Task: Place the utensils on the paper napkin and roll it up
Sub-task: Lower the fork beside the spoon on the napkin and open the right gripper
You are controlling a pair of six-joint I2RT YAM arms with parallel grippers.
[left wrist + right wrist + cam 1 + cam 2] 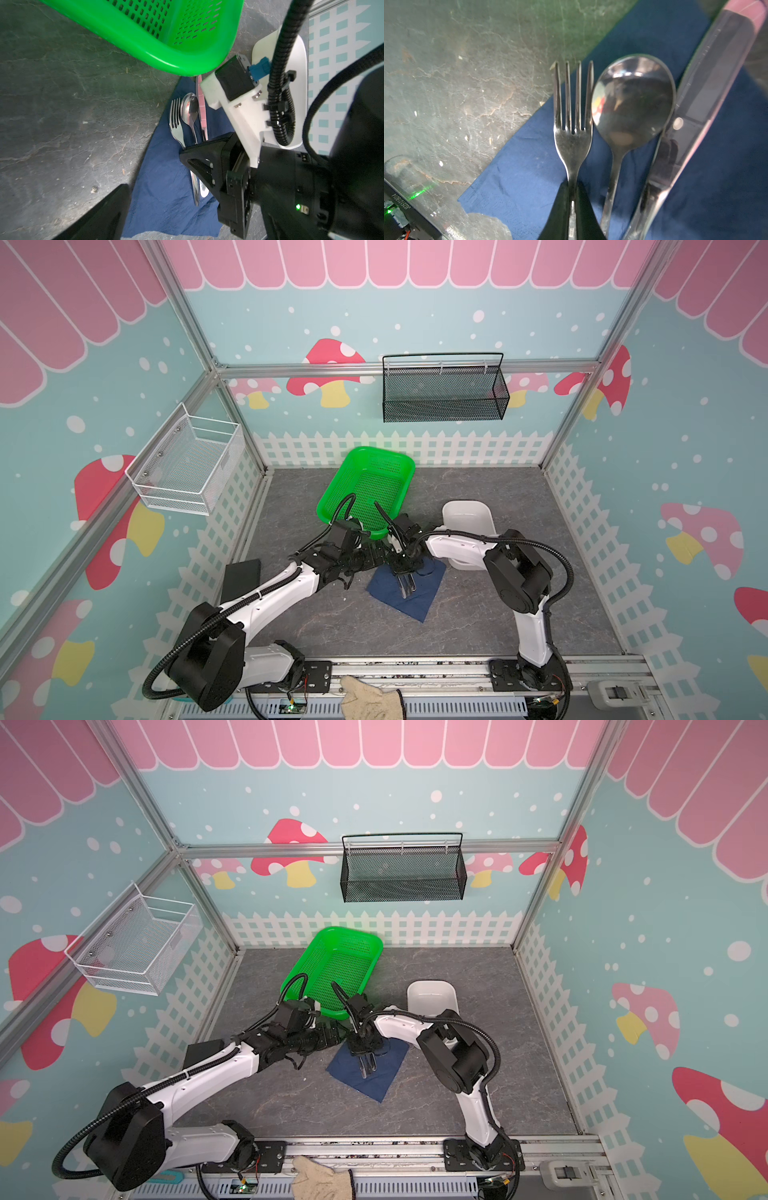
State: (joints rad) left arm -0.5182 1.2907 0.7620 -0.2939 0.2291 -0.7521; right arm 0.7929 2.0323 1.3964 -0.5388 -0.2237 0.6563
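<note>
Grey marbled tabletop [332, 626], navy napkin [419, 603], mushroom-print walls [685, 448], aluminium frame [270, 371]

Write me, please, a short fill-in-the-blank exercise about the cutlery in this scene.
1. The right gripper is shut on the handle of the ____.
2. The spoon lies between the fork and the ____.
3. All three lie on the paper napkin, near a basket coloured ____.
Missing words: fork; knife; green.
</note>
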